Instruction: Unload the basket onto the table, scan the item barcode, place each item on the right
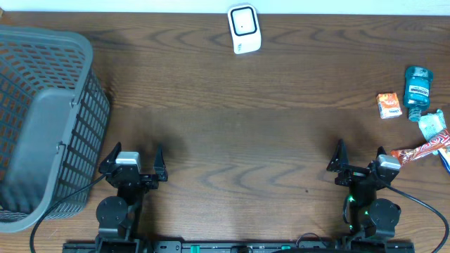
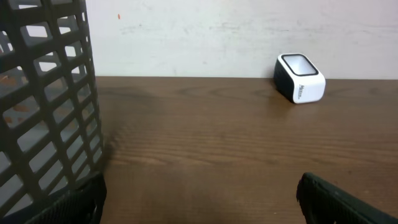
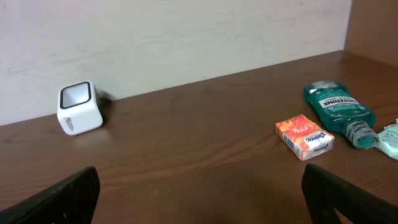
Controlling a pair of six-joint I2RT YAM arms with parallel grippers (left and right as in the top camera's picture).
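Observation:
A white scanner (image 1: 245,28) with a dark window stands at the table's far edge, near the middle; it also shows in the left wrist view as the scanner (image 2: 300,86) and in the right wrist view as the scanner (image 3: 79,108). The items lie at the right: an orange box (image 1: 389,105) (image 3: 305,137), a teal bottle (image 1: 418,88) (image 3: 341,112) on its side, a pale packet (image 1: 432,126) and a red-and-white wrapper (image 1: 422,149). My left gripper (image 1: 136,152) (image 2: 200,202) and right gripper (image 1: 361,152) (image 3: 200,193) hover open near the front edge, holding nothing.
A large grey mesh basket (image 1: 42,119) fills the left side, close to the left gripper; its wall (image 2: 43,106) looms in the left wrist view. A pale wall runs behind the table's far edge.

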